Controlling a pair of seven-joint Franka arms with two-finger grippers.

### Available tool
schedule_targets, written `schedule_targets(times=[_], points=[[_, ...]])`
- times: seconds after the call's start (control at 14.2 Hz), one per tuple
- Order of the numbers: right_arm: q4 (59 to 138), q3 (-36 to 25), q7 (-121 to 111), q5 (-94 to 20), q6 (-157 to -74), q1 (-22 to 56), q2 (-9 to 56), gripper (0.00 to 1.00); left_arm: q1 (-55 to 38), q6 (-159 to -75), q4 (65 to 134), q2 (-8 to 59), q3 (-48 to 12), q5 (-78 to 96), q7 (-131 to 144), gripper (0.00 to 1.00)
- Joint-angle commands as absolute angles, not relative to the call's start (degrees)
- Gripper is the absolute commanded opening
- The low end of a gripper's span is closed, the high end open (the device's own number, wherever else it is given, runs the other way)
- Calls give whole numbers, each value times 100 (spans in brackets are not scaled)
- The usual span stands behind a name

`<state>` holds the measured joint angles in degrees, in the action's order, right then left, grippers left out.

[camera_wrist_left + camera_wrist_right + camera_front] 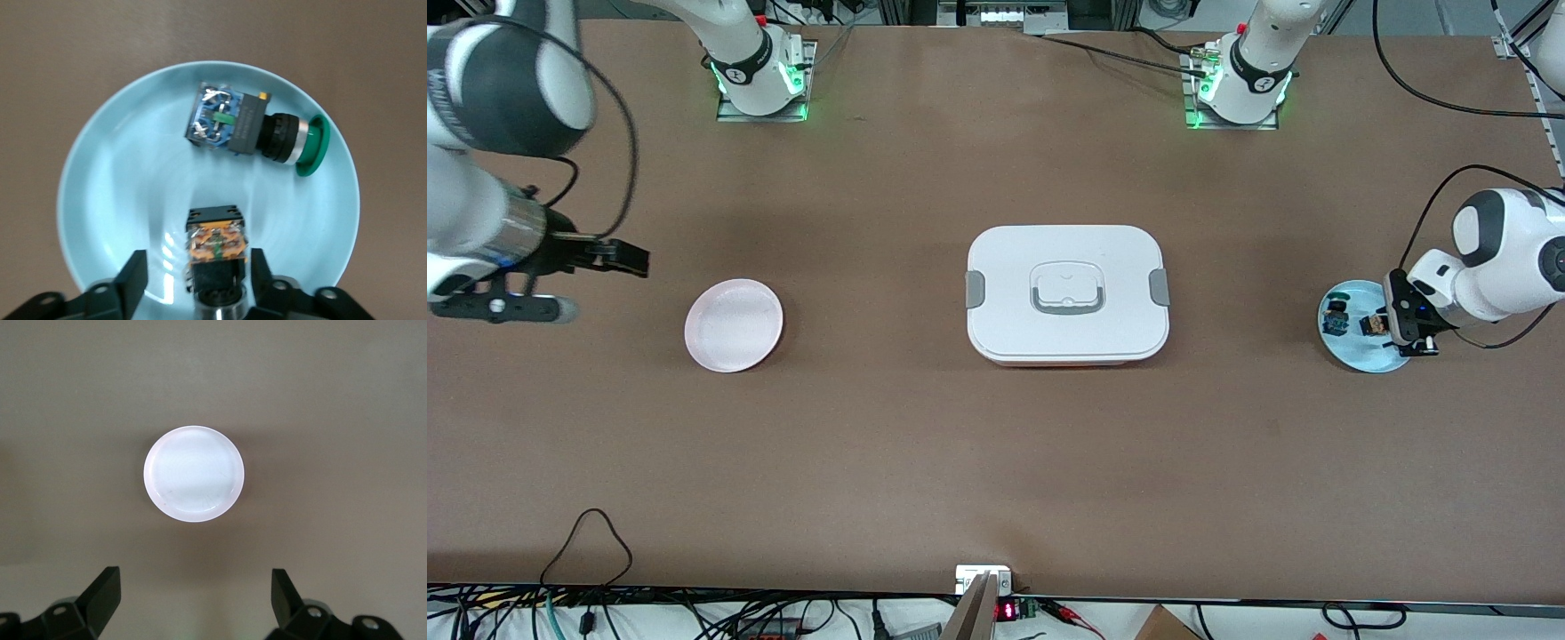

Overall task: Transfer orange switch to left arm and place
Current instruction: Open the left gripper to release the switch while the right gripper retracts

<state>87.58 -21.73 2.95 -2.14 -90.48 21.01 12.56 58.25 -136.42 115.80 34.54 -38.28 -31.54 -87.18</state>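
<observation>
The orange switch (217,245) lies on the light-blue plate (113,187) at the left arm's end of the table, and it shows in the front view (1373,324) too. My left gripper (197,261) is low over that plate (1360,357) with its fingers open on either side of the switch, one finger close to it and the other apart. In the front view the left gripper (1385,327) sits at the switch. The white box (1014,267) stands mid-table. My right gripper (605,286) is open and empty, raised at the right arm's end; the right wrist view (195,583) shows it too.
A blue-and-green switch (247,127) lies on the same light-blue plate beside the orange one (1336,317). An empty pink plate (734,324) sits between the box and the right gripper, and shows in the right wrist view (193,475).
</observation>
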Motion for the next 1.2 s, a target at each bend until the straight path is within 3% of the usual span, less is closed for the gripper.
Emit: schedule_targets(times=[0.0,0.21,0.49,0.71,1.13], points=[[8885,-821,413,-247,-9035,794,1020,100,5950,-13571,11558,3340,-4008,-3287,-8815,100],[9131,-291,396,-132,-9193,230,801,100,5959,-12958,11400,3121,-4271,-3217,-8501,100],[9350,-272,62,-105,-9281,106,730,100,5985,-11326,10716,2892,-4912,-2989,-7430,100],[10377,-246,53,-97,-10097,140,20,100,5924,-10111,9995,2909,-5290,-2716,-6507,100],[9774,-237,-9,-140,-9536,106,105,100,5407,-8352,8423,2979,-5616,-1804,-4942,100]])
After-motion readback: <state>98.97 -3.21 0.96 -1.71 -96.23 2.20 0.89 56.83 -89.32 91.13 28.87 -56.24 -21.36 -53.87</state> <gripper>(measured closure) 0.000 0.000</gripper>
